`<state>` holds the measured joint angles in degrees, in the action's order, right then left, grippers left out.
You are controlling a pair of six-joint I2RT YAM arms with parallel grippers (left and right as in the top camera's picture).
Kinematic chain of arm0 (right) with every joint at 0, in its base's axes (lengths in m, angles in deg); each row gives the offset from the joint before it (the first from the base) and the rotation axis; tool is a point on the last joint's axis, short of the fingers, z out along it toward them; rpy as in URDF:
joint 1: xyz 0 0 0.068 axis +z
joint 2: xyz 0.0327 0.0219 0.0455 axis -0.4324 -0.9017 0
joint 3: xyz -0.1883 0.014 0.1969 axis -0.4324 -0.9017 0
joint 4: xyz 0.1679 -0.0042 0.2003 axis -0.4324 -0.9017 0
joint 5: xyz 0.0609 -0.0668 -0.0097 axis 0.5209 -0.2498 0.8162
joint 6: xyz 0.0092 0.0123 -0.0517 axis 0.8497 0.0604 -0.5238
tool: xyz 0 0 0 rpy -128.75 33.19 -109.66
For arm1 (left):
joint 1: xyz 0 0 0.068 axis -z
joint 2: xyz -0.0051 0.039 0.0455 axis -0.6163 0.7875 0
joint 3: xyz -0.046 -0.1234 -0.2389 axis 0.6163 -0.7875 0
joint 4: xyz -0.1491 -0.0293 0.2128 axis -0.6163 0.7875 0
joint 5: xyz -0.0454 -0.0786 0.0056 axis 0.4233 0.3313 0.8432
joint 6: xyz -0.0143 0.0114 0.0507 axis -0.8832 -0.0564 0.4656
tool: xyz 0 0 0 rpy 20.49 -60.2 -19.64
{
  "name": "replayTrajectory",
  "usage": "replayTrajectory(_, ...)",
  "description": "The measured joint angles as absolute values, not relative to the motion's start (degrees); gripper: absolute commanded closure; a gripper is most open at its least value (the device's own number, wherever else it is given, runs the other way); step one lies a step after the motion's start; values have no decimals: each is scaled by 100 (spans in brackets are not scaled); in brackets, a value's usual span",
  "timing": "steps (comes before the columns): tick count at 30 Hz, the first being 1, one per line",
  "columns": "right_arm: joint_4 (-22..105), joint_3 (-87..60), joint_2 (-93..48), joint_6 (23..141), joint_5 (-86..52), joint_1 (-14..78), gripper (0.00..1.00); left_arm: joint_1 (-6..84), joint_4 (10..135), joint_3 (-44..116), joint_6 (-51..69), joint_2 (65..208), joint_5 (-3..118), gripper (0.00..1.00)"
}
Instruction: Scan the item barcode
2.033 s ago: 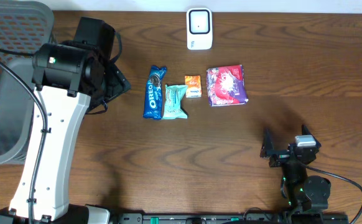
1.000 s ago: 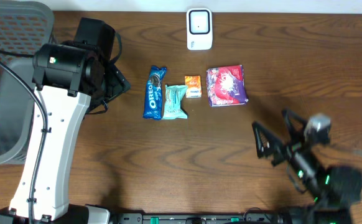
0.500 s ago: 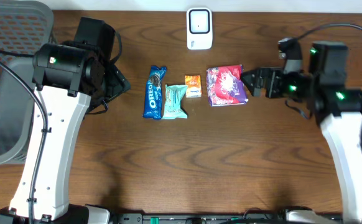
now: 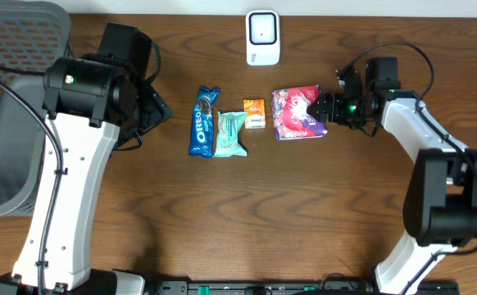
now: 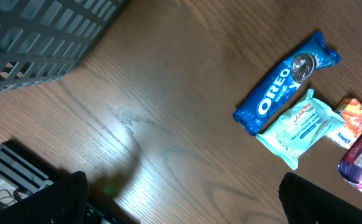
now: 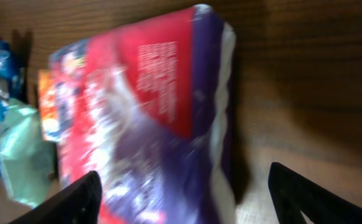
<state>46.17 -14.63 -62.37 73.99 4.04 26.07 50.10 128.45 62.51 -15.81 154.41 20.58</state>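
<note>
Step in hand: we judge this to be the reach for pickup. Nothing is lifted yet.
Right fingers (image 6: 78, 198): wide, with one on each side of the packet's near edge. We see no grip on it.
Left fingers (image 5: 321, 198): wide and holding nothing.
Task item: the red-and-purple packet (image 4: 299, 112) lies flat on the table (image 4: 222, 213), with its edge between the right fingers.
Neighbours: the orange sachet (image 4: 254, 113), teal pack (image 4: 229, 133) and Oreo pack (image 4: 203, 121) lie beyond the packet from the right fingers. They are well ahead of the left fingers.
Scanner (image 4: 263, 37): it stands well apart from the right fingers, off to one side.
Next move: in our judgement, close on the packet's edge, lift it, then present the barcode to the scanner. We cannot tell which face carries the code.
Change from earlier: two seconds ago the right arm sat folded at the table's near edge, and it has since swung across to the packet. The left arm and all the items are unmoved.
</note>
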Motion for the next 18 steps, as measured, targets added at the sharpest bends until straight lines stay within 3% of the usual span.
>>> replayTrajectory(4,5037,-1459,-6674,7355,846,2509,26,5010,12847,6251,-1581,15441,2058,2)
replayTrajectory(5,5076,-1459,-6755,7351,933,2511,31,5010,12845,6251,-1581,15441,2058,2)
replayTrajectory(9,5168,-1411,-7059,7309,1399,2511,71,5008,12845,6251,-1581,15441,2058,2)
replayTrajectory(14,5115,-1367,-7105,7239,1598,2509,99,5010,12845,6251,-1581,15441,2058,2)
replayTrajectory(18,4634,-1177,-7020,7246,1381,2474,99,5008,12845,6251,-1581,15441,2058,2)
